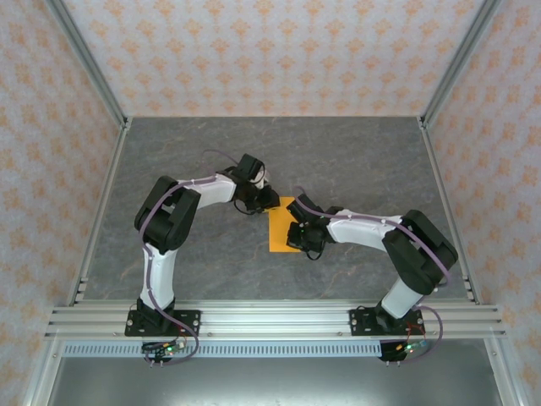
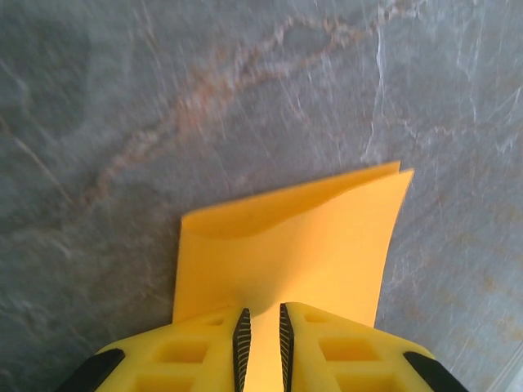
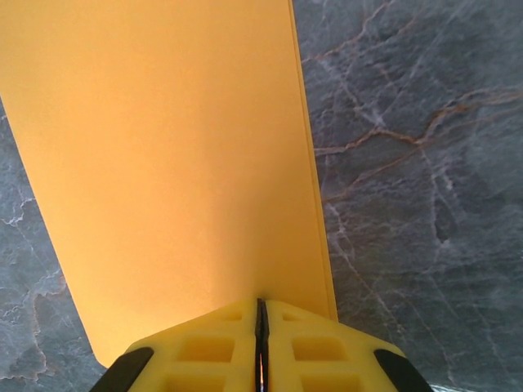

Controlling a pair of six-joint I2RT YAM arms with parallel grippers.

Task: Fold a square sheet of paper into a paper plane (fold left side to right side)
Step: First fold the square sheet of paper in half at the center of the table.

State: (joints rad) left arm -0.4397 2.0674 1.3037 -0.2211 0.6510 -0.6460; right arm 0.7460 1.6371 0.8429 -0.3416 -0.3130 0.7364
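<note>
The smooth, folded square sheet of paper (image 2: 310, 245) lies under the left gripper (image 2: 262, 343); the right gripper (image 3: 261, 347) is pressed shut, paper spread ahead.

Orange square sheet of paper (image 1: 277, 233), grey veined table (image 1: 355, 161)

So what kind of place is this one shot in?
Probably a lab robot cell: a grey marbled table boxed in by patterned wall panels on aluminium framing, two arms bolted to a rail.

Folded orange paper (image 1: 279, 235) on grey marbled table (image 1: 363, 161)
</note>
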